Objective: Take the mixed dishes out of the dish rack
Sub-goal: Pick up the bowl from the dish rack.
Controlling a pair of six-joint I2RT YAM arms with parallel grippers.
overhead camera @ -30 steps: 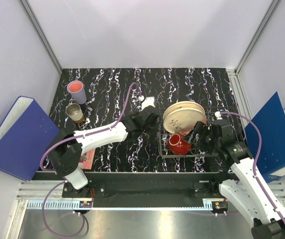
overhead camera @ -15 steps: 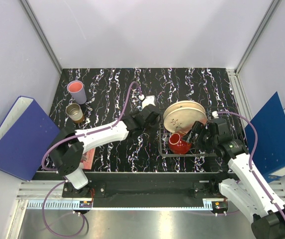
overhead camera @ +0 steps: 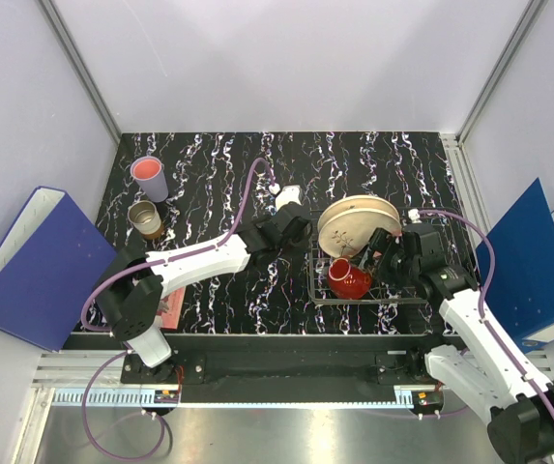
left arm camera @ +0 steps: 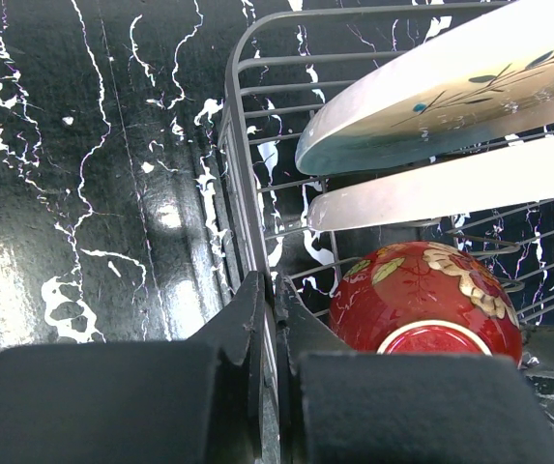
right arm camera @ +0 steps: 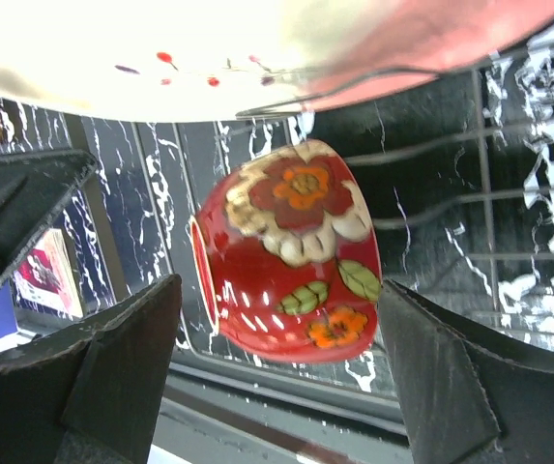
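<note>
Dish rack (left arm camera: 233,145), on the right of the tabletop (overhead camera: 218,174), now looks pinned: the left hand (left arm camera: 275,290) has just clamped shut on its rim wire. The right hand (right arm camera: 278,300), spread wide, has edged in to straddle the red cup (right arm camera: 291,256) lying sideways beneath two upright plates (overhead camera: 357,224), apparently next out.

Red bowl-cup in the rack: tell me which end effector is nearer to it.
Right. The right end effector is open around the red bowl-cup. The left end effector is shut on the rim of the dish rack, beside the cup.
</note>
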